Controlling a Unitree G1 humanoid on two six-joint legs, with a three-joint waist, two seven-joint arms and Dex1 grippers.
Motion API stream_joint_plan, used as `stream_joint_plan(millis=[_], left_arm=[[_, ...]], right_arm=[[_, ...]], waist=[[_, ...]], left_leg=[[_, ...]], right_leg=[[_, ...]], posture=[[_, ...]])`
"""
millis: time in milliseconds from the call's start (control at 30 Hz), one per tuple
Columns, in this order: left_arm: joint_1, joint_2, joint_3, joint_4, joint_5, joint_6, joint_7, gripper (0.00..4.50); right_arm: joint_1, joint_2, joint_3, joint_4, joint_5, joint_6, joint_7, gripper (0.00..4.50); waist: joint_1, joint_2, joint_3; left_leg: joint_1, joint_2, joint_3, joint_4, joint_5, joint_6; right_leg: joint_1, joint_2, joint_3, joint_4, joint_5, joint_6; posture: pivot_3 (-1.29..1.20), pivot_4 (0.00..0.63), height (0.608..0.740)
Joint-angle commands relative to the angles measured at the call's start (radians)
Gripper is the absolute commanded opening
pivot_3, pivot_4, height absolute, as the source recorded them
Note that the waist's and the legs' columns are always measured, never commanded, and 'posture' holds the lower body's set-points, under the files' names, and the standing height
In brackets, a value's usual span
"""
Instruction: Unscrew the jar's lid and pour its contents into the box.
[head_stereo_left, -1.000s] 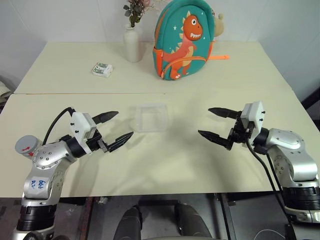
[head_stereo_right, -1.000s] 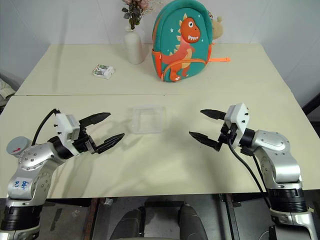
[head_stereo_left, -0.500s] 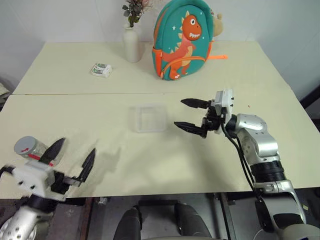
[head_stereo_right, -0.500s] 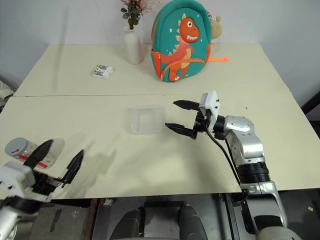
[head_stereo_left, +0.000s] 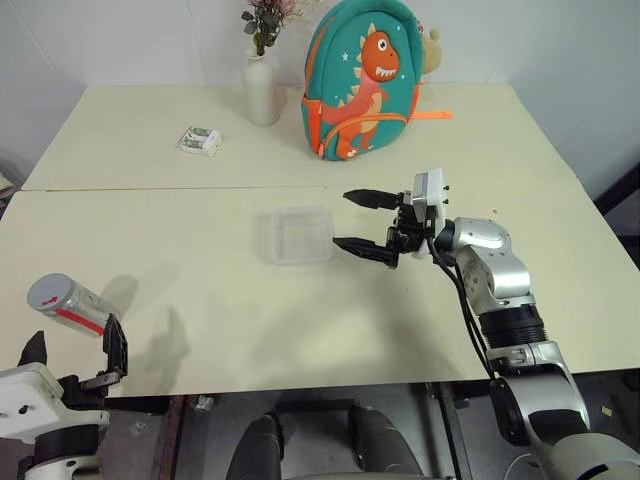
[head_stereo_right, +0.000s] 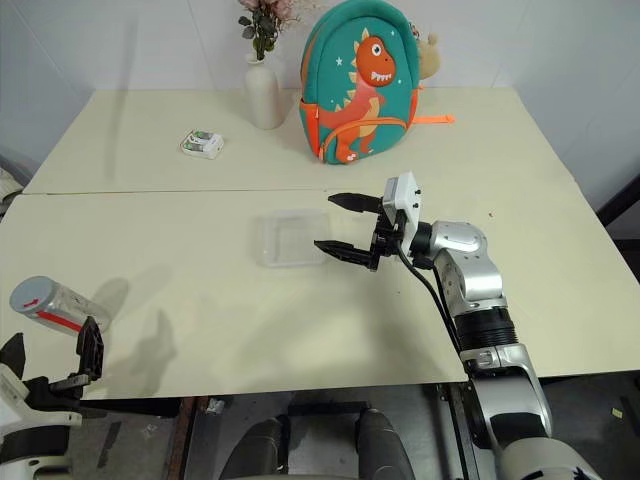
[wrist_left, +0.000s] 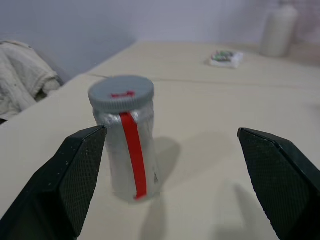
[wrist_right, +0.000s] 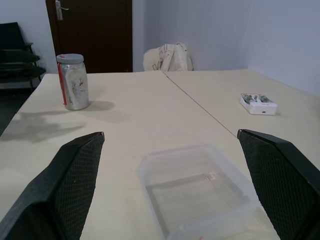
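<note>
Jar (head_stereo_left: 70, 303) stood upright near table's (head_stereo_left: 300, 330) left front edge, lid (wrist_left: 121, 93) seated on top, long axis vertical. Left gripper (head_stereo_left: 72, 357) held low at that edge, fingers spread wide, nothing grasped; jar seen just ahead of fingertips, offset toward one finger (wrist_left: 70, 175), not yet between them. Right gripper (head_stereo_left: 360, 220) held level just beside box (head_stereo_left: 297, 235), fingers spread, empty, well apart from jar. Left arm judged nearer for grasp; contents hidden.
</note>
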Motion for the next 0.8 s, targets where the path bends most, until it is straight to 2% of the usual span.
stream_joint_plan(millis=[33, 267, 800], left_arm=[[-0.044, 0.033, 0.029, 0.035, -0.007, 0.0, 0.034, 4.48], [-0.178, 0.098, 0.048, 0.153, 0.016, 0.014, 0.095, 4.48], [-0.314, 0.209, 0.05, 0.311, 0.034, 0.046, 0.121, 4.48]], right_arm=[[-0.006, 0.002, -0.009, -0.051, 0.011, -0.004, -0.001, 4.5], [0.007, -0.002, -0.018, -0.084, 0.014, 0.004, -0.02, 4.5], [0.018, -0.008, -0.025, -0.106, 0.012, 0.001, -0.05, 4.5]], waist=[[0.001, 0.0, 0.0], [-0.001, 0.0, 0.0], [0.002, 0.0, 0.0]], left_leg=[[0.0, 0.0, 0.0, 0.0, -0.001, 0.0], [0.001, 0.001, 0.0, 0.0, -0.001, 0.001], [0.001, 0.001, 0.0, 0.0, -0.001, 0.001]], right_leg=[[0.0, 0.0, 0.0, 0.0, 0.0, 0.001], [-0.001, 0.001, 0.0, 0.003, 0.001, 0.003], [-0.001, 0.001, 0.0, 0.004, 0.003, 0.006]], posture=[[0.0, 0.15, 0.74], [0.0, 0.15, 0.74], [0.0, 0.15, 0.74]])
